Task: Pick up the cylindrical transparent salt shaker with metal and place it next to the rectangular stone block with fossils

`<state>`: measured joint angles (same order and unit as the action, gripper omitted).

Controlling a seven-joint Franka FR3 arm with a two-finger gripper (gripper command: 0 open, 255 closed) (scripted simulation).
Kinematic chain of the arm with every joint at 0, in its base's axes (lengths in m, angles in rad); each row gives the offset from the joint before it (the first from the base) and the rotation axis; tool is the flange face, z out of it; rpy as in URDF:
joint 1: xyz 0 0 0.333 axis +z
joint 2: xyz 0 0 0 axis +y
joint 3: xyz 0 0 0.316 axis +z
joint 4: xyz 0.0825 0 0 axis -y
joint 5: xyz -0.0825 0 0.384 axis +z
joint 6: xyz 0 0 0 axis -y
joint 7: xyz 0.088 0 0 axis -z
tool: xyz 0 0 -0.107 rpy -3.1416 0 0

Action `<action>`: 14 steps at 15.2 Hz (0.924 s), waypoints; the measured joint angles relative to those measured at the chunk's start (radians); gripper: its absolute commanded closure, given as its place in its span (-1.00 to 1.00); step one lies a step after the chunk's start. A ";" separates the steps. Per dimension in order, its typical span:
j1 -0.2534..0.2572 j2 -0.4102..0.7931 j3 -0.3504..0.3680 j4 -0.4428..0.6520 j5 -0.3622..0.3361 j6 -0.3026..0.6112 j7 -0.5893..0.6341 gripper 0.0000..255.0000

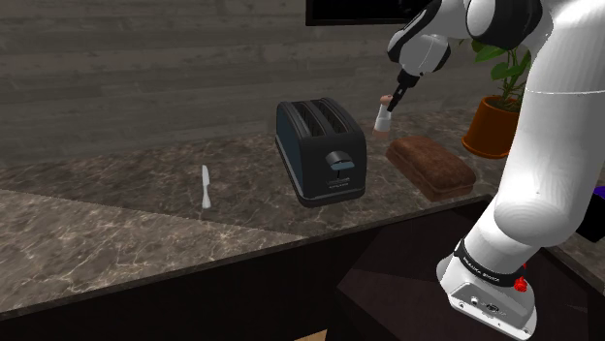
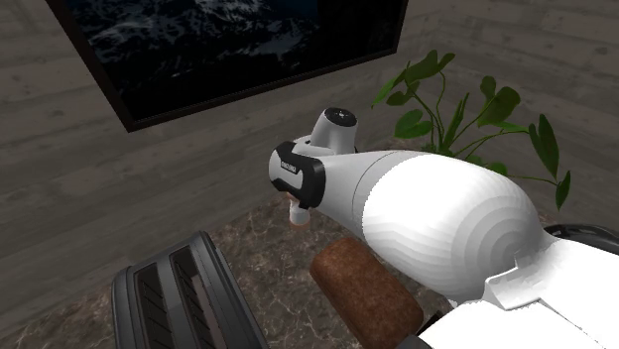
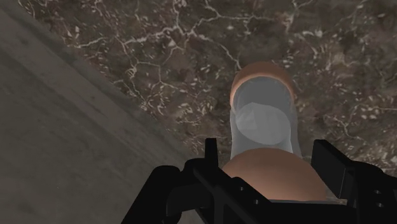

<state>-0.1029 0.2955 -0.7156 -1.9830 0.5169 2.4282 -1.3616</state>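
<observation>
1. black two-finger gripper [image 1: 389,105] [image 3: 272,156]: fingers clamped on the clear cylindrical salt shaker with copper-coloured ends [image 1: 383,118] [image 3: 262,121].
2. shaker: near the far wall, just beyond the brown rectangular stone block [image 1: 431,167] [image 2: 362,292], right of the black two-slot toaster [image 1: 320,150].
3. dark marbled counter [image 1: 116,223]: lies beneath all three.

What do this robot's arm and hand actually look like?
The arm is smooth, glossy white, built of fat rounded segments with dark joints. A black band with small white lettering rings its foot, beside a little red knob. The gripper is all black and blocky, ending in two flat, squared fingers.
</observation>
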 measured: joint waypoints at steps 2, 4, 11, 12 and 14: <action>0.000 0.000 0.000 0.000 0.000 0.000 0.000 1.00; 0.000 0.000 0.000 0.000 0.000 0.000 0.000 1.00; 0.023 -0.045 -0.027 0.029 -0.064 -0.057 0.051 1.00; 0.025 -0.052 -0.031 0.035 -0.073 -0.068 0.059 1.00; 0.032 -0.066 -0.038 0.046 -0.093 -0.087 0.075 1.00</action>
<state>-0.0710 0.2298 -0.7541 -1.9370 0.4239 2.3408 -1.2865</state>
